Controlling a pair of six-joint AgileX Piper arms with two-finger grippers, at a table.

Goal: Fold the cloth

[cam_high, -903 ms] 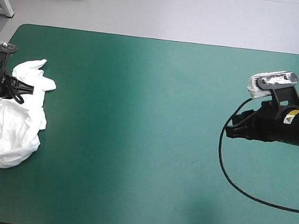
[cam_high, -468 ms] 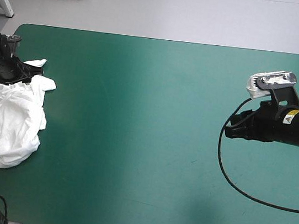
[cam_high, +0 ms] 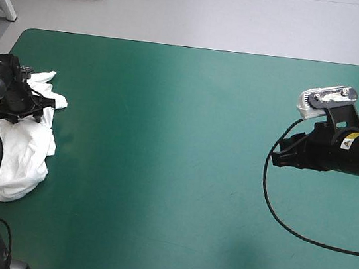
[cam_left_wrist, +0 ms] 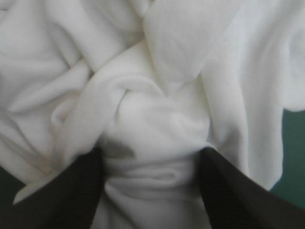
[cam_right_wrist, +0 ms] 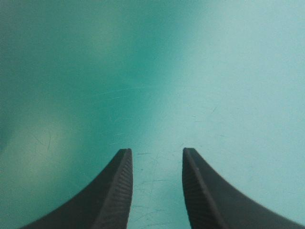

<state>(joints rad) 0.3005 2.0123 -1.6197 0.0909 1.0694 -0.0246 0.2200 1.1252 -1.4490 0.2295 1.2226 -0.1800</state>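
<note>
Left hand (cam_left_wrist: pixel 150 157) released, straddling a bunch of crumpled T-shirt (cam_high: pixel 27 146) at worktop's (cam_high: pixel 165 139) left edge, likely to pinch; right hand (cam_right_wrist: pixel 155 152) released, parked.

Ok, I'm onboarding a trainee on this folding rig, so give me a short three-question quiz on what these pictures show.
1. True or false: the crumpled white short-sleeved T-shirt lies near the left edge of the teal-green table cover.
2. What sits between the black fingers of the left gripper? A) bare cover B) a bunch of the T-shirt's cloth C) a brown board box
3. Fill in: the right gripper hangs over bare cover with its fingers ____.
Key: 1 true; 2 B; 3 open.
</note>
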